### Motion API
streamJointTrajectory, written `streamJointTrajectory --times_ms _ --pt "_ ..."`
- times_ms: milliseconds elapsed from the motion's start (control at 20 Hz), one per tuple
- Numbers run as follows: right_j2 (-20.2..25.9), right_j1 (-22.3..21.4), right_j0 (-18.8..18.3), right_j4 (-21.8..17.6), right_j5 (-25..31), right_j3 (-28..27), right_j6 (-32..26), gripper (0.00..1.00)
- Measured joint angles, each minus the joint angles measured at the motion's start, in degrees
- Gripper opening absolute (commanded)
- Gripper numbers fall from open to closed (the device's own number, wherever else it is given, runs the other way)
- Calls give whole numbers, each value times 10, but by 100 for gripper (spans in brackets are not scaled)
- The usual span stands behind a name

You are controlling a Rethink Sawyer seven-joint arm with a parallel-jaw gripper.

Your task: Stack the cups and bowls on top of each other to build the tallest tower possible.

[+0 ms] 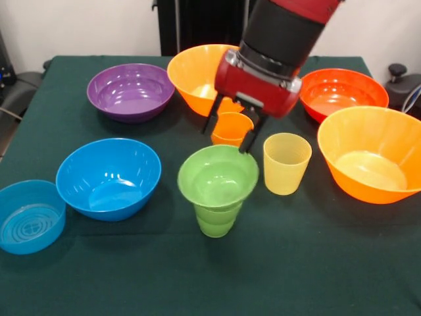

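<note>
My gripper (225,141) hangs over the table's middle, its two black fingers (210,122) open on either side of the orange cup (231,126). I cannot tell whether the cup is lifted, because its base is hidden behind the small green bowl (218,174). That bowl sits upright on the green ribbed cup (216,220), and the two form the tower just in front of the gripper. The pale yellow cup (287,163) stands upright to the right of the tower.
Loose upright bowls ring the middle: small translucent blue (27,216), medium blue (108,176), purple (131,91), a big orange one (197,72) behind the gripper, red-orange (342,92) and a second big orange one (371,153). All stand on a dark green tablecloth (316,263).
</note>
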Motion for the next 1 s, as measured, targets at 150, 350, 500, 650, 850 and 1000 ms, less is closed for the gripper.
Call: streamJointTrajectory --times_ms 150,350,500,650,850,1000 --pt "8 -33 -12 0 -8 35 0 100" --pt "22 -76 -35 0 -21 81 0 100" --pt "27 -99 -49 0 -40 113 0 100" --pt "27 -107 -54 0 -55 128 0 100" --pt "28 -104 -54 0 -64 132 0 100" --pt "32 -102 -54 0 -64 132 0 100"
